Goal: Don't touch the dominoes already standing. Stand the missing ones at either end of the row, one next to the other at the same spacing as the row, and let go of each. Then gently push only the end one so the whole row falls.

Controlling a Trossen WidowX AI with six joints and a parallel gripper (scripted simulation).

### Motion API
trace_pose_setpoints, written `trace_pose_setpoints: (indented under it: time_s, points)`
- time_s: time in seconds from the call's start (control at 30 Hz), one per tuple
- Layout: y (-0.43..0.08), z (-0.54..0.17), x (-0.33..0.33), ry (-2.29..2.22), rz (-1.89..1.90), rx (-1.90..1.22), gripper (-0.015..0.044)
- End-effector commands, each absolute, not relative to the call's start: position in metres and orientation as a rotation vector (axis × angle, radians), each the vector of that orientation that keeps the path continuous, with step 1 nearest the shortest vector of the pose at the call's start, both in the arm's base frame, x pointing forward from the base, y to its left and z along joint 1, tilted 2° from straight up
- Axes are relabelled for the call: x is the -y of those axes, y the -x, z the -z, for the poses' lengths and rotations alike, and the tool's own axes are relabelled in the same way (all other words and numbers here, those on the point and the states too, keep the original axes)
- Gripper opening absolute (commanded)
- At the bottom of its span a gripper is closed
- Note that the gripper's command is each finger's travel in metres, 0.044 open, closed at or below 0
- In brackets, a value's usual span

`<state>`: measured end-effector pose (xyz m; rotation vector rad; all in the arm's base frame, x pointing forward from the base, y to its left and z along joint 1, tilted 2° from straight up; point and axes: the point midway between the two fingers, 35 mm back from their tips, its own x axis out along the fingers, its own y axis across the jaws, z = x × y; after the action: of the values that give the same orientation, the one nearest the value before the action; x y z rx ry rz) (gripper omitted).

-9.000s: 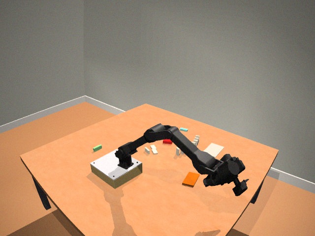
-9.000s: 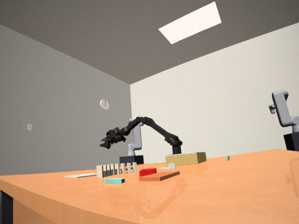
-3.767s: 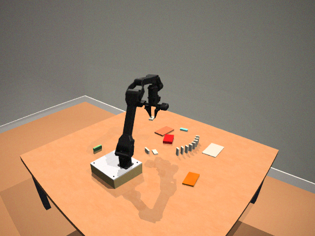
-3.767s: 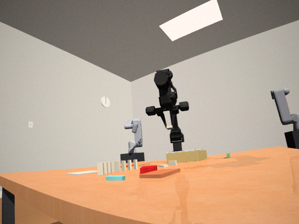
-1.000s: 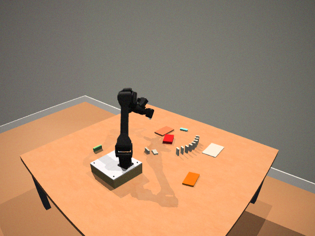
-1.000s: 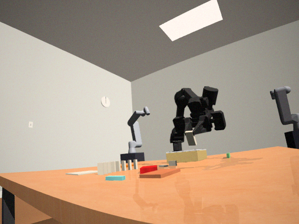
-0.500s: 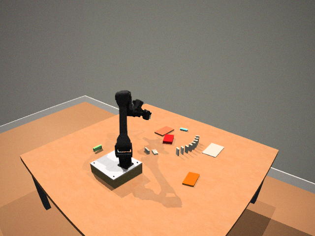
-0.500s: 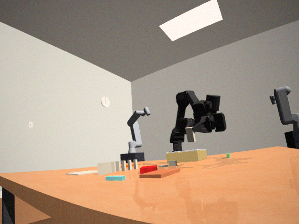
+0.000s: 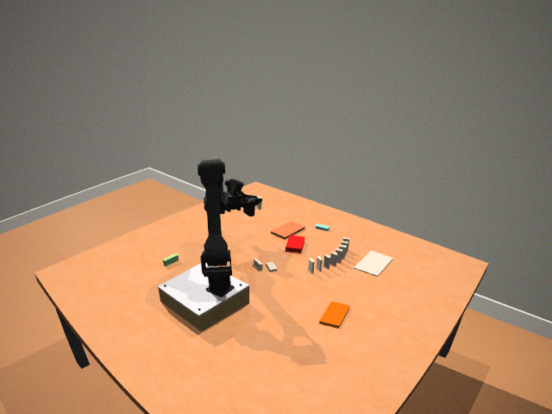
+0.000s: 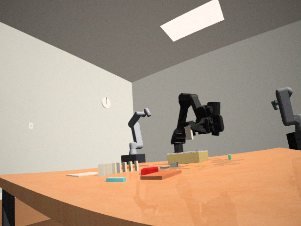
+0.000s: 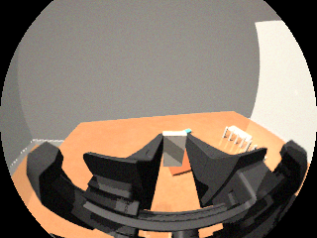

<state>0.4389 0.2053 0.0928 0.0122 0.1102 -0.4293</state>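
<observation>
My gripper [image 9: 259, 203] [image 10: 189, 128] [image 11: 173, 137] is shut on a pale domino [image 9: 259, 205] [image 10: 189, 133] [image 11: 173, 151], held high above the table, hanging down nearly upright with a slight tilt. A curved row of several standing dominoes [image 9: 327, 260] [image 10: 118, 167] [image 11: 238, 137] is to the right in the top view, well away from the gripper. Near the base, one loose domino [image 9: 257, 264] [image 10: 173, 164] rests on a long edge. Another loose domino [image 9: 271, 266] [image 10: 164, 167] lies flat beside it.
A red block [image 9: 295, 243] [image 10: 149, 170] and a brown-orange slab [image 9: 287, 228] [image 10: 158, 175] lie between the loose dominoes and the cyan block [image 9: 322, 226] [image 10: 116, 179]. A cream slab [image 9: 373, 262] lies beyond the row. An orange slab [image 9: 335, 314] and a green block [image 9: 170, 260] [image 10: 229, 157] lie farther off.
</observation>
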Motion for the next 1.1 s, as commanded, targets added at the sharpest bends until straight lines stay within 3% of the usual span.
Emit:
trace_pose_setpoints:
  time_s: [0.0, 0.23, 1.07]
  points:
    - [-0.421, -0.094, -0.197, -0.018, 0.470, -0.069, 0.0107]
    - [-0.396, -0.096, -0.184, -0.041, 0.530, -0.018, 0.0107]
    - [-0.398, -0.075, -0.186, -0.042, 0.531, -0.017, 0.0107]
